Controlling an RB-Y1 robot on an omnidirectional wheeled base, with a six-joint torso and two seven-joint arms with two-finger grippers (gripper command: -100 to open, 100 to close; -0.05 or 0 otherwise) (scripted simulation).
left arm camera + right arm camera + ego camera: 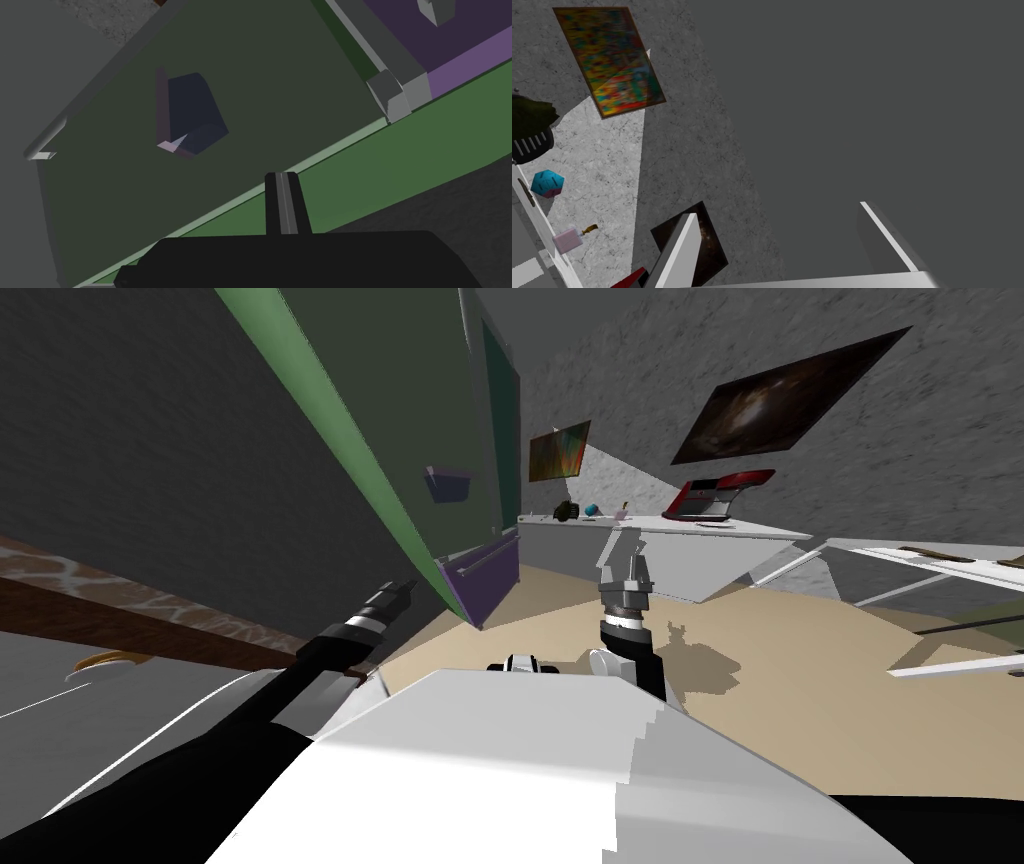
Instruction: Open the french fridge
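my left gripper point(403, 587) reaches forward on its black forearm. its two fingers point(281, 200) are pressed flat together with nothing between them. in the left wrist view their tips lie at the bright green edge point(400, 155) of the french fridge point(420, 388) door; i cannot tell whether they touch it.

the fridge stands just ahead of me to my left. its door face point(280, 85) is dark green and flat. a dark blue box point(192, 112) juts from the middle of that face, and a grey bar handle point(50, 140) runs along the side of the door away from my fingers. below the door, in the head view, a purple drawer front point(485, 578) with its own grey bar across it sits just beyond the left gripper.

my right gripper point(630, 550) is to the right of the left one, well apart from the fridge, raised over the tan floor point(800, 688). its fingers point(682, 250) point upward and stand spread apart, holding nothing.

further off, a white counter point(740, 531) runs along the grey wall. a red and black object point(715, 493) and a small teal item point(592, 509) sit on it. on the wall above hang a colourful picture point(560, 451) and a larger dark picture point(790, 393).
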